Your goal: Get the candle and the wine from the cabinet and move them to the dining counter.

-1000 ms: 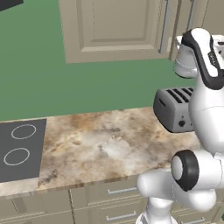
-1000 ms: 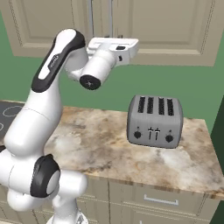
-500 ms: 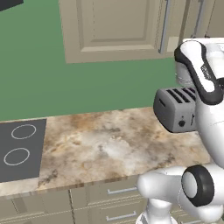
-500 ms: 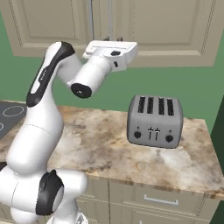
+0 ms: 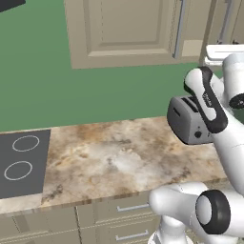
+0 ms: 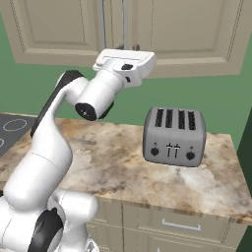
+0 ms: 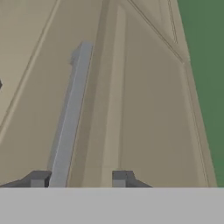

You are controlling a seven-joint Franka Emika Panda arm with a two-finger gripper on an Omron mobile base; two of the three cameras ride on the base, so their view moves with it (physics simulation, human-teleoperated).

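The cabinet hangs above the worktop with its right beige panel door partly open. In the hand view, one long grey bar handle runs up the door. My gripper is open and straddles the handle's near end, which lies close to the left fingertip and apart from the right one. My white hand is raised to the doors' lower edge, below two grey handles. The candle and the wine are hidden. The dining counter is out of view.
A silver toaster stands on the marbled worktop just below and right of my hand. A black cooktop is set into the worktop's left end. Beige drawer fronts run underneath. The wall is green.
My hand has stayed at the cabinet's lower edge, sinking slightly, while the forearm and elbow have swung lower. The jaws keep the same gap.
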